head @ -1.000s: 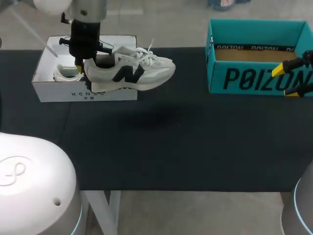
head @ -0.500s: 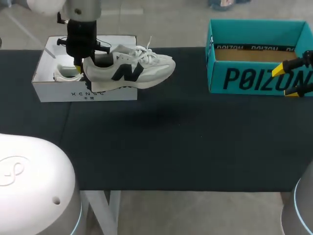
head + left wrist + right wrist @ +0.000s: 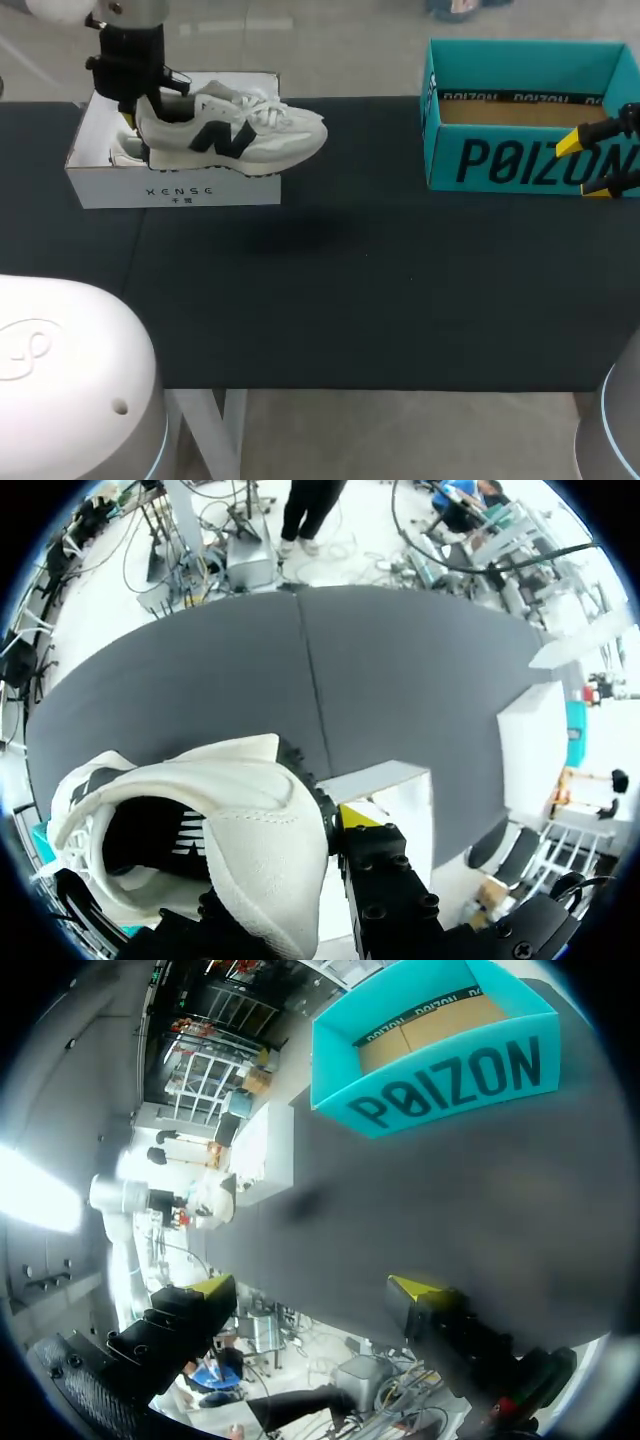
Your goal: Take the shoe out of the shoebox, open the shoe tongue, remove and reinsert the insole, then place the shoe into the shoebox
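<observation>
Now the left gripper (image 3: 140,122), pinching the shoe (image 3: 240,138) by its heel, has drawn it back above the white shoebox (image 3: 180,190) beneath; shoe not yet tabled. Right gripper (image 3: 586,167) spread, beside teal box (image 3: 500,160)

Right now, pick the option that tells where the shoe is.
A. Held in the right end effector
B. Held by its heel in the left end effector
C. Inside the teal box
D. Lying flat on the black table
B: the left end effector is shut on the heel of the shoe, holding it up by the white box, while the right end effector is open and empty by the teal box.
</observation>
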Controlling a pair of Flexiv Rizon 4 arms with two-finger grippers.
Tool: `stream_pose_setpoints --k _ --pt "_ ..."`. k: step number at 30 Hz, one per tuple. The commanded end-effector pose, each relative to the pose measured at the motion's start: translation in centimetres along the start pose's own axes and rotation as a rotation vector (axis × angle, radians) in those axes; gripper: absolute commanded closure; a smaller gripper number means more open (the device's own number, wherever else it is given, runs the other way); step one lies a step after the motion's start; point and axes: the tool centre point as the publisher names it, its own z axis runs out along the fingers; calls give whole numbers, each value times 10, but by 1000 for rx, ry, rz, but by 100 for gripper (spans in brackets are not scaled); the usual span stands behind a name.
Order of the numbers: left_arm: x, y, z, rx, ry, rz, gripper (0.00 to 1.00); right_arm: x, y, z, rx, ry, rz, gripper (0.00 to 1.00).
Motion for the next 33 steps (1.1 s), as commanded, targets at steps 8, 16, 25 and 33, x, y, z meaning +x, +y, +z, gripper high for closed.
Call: stream_pose_setpoints --k 8,16,25,33 --pt "62 78 12 -38 51 -92 100 0 0 0 0 -4 2 0" --pt "104 126 12 -70 37 -112 100 0 0 0 0 -4 2 0" --pt "143 168 30 -110 103 -134 100 0 0 0 0 -4 2 0" --pt "161 197 58 -121 69 -105 100 0 0 0 0 -4 2 0"
